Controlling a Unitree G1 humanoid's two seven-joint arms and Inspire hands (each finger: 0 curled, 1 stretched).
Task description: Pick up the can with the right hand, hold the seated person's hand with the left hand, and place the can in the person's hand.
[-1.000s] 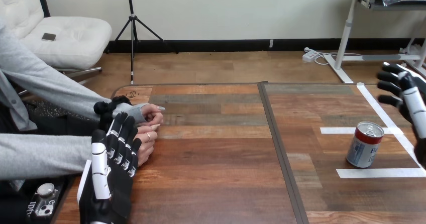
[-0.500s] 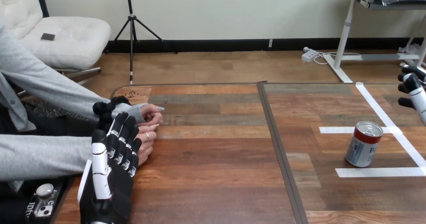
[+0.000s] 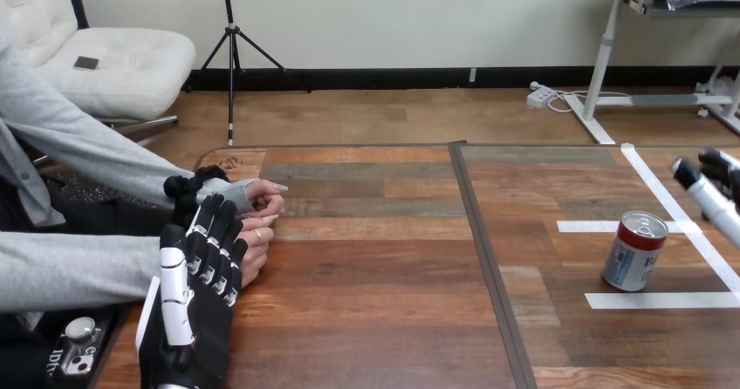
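Standing on its base, the can (image 3: 634, 251) points upward.

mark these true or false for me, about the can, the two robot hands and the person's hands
1. The can stands upright on the table. True.
2. The right hand is gripping the can. False: it is at the view's right edge, apart from the can.
3. The left hand is open, beside the person's hands. True.
4. The can rests in the person's hands. False: it is on the table's right part, far from them.
5. White tape strips lie on the table by the can. True.
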